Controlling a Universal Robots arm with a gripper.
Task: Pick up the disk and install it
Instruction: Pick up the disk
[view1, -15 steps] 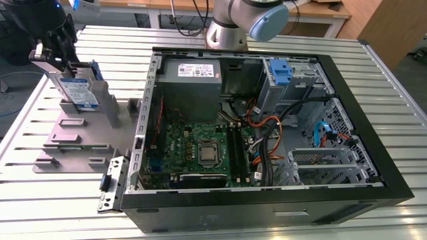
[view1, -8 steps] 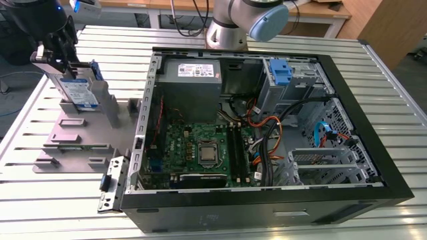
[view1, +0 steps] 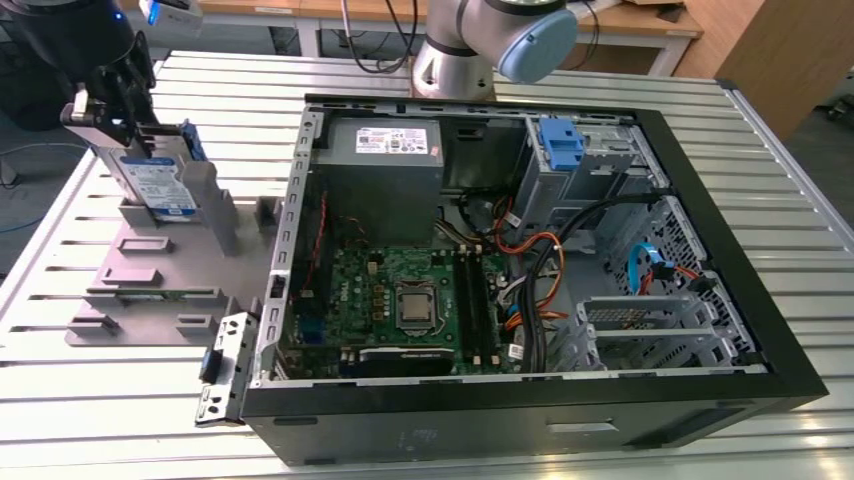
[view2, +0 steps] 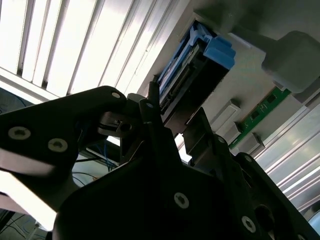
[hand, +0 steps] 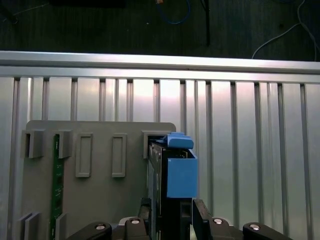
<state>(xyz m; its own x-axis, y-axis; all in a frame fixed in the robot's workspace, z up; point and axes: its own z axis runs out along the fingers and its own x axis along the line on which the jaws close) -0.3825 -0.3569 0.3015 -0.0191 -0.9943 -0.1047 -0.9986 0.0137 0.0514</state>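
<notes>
While the claw (view1: 118, 125) clamps the disk (view1: 158, 185), standing upright in the grey holder (view1: 160, 270) at the exterior view's left on the desk (view1: 134, 400), a straight, untilted lift seems best, so it clears the slot; the open computer case (view1: 534, 430) sits rightward.

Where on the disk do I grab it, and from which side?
Grip the disk by its upper edge, coming straight down from above and clamping across its two flat faces. It stands on edge in a slot of the grey holder, so its top is the free part. The gripper sits there now.
</notes>
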